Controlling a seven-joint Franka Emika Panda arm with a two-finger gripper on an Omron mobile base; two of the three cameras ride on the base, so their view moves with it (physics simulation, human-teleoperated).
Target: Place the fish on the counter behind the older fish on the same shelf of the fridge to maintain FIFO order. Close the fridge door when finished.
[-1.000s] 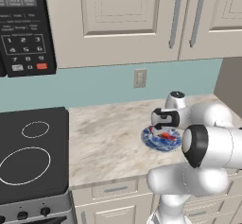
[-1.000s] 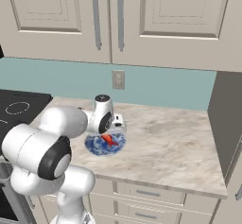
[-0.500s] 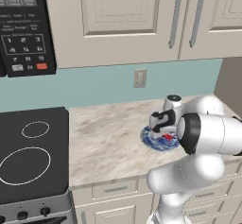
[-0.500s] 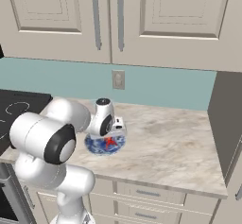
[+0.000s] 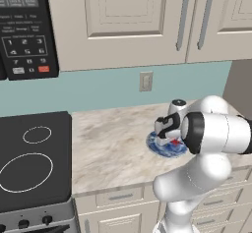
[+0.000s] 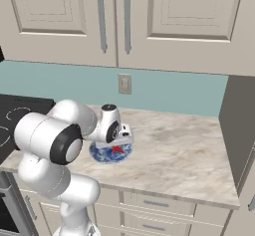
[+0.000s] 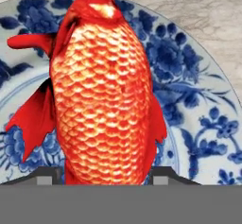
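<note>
The robot's two-finger gripper (image 7: 102,175) is low over the red-orange scaly fish (image 7: 101,95). In the hand view one dark finger tip (image 7: 46,175) stands on each side of the fish's body, very close to it. The jaws are partly open, but I cannot tell if they press on the fish or only stand beside it.

The fish lies on a round white plate with blue flowers (image 7: 194,90). Its head points to the far edge of the plate in the hand view, and its red fins spread out over the blue pattern.

From the left base view the gripper (image 5: 169,137) points down onto the plate (image 5: 160,147), and a bit of the red fish (image 5: 174,141) shows under it. The right base view shows the same — the gripper (image 6: 115,145) over the fish (image 6: 117,150) on the blue plate (image 6: 102,156).

The plate rests on the beige marble counter with brown veins (image 5: 113,143), near its front edge. A black stove top with white rings (image 5: 29,163) sits to the left of the counter. On the blue-green wall behind is a cream wall socket (image 5: 145,81). Above hang cream cupboard doors with silver bar handles (image 6: 101,21), and a black microwave with buttons (image 5: 24,30) hangs over the stove. At the right end of the counter stands a dark grey flat panel (image 6: 238,125).
</note>
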